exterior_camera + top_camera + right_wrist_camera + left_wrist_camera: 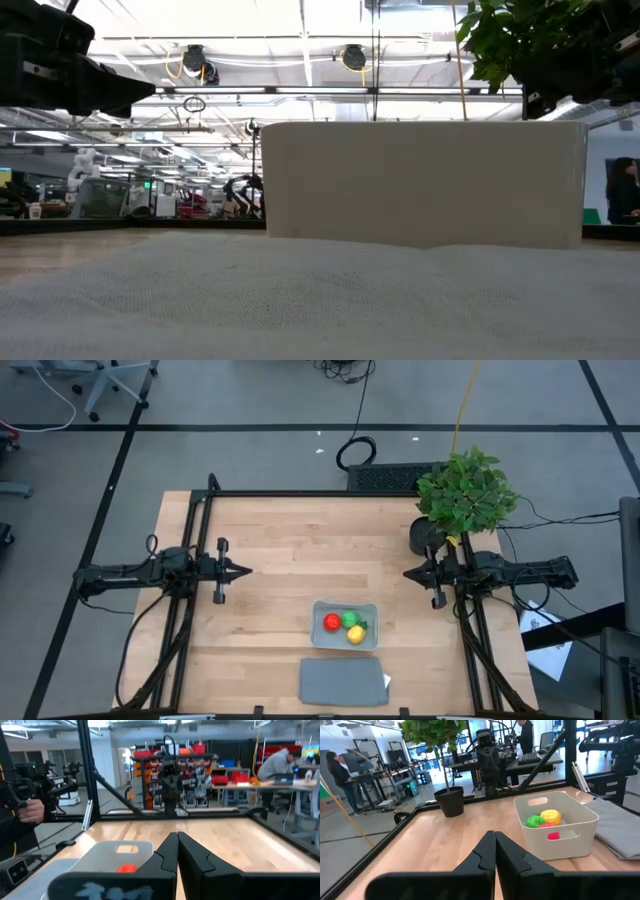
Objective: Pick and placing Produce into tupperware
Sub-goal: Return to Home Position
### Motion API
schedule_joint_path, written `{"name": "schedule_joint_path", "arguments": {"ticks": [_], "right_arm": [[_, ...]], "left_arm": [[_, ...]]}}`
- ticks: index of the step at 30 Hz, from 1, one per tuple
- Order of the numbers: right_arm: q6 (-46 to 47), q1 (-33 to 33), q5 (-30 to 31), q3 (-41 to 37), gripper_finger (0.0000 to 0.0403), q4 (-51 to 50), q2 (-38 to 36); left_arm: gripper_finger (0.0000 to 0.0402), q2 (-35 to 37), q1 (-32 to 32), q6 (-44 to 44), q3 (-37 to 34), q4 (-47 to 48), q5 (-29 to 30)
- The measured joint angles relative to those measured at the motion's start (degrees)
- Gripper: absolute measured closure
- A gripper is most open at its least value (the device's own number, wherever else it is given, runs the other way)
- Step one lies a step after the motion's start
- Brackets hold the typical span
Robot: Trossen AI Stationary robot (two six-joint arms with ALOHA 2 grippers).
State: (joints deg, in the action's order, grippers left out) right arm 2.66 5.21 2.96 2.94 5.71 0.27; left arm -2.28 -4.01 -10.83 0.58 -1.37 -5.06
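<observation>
The shallow grey-blue tupperware (345, 605) sits upright and open on the wooden table (280, 560), right of centre. All 3 pieces are bunched inside: red round piece (332, 622), green round piece (350, 620) touching it, yellow piece (356, 635) just beside both.

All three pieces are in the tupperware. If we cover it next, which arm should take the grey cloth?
Right, probably. The right gripper sits nearer the grey cloth than the left gripper; both are shut and empty, clear of the tupperware.

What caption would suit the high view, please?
Produce in the tupperware; left gripper and right gripper, both shut, hover apart over the table.
</observation>
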Motion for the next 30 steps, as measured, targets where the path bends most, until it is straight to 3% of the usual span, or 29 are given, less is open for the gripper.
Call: {"name": "schedule_joint_path", "arguments": {"ticks": [15,21,30], "right_arm": [[-3.8,0.0,0.0,-0.1,0.0403,-0.3,0.0],[2.6,0.0,0.0,-0.1,0.0403,-0.2,0.0],[2.3,0.0,0.0,-0.1,0.0403,-0.2,0.0]], "left_arm": [[0.0381,0.0,0.0,2.0,0.0,-0.1,1.0],[0.038,0.0,0.0,2.0,0.0,-0.1,1.0],[0.038,0.0,0.0,2.1,0.0,-0.1,1.1]]}}
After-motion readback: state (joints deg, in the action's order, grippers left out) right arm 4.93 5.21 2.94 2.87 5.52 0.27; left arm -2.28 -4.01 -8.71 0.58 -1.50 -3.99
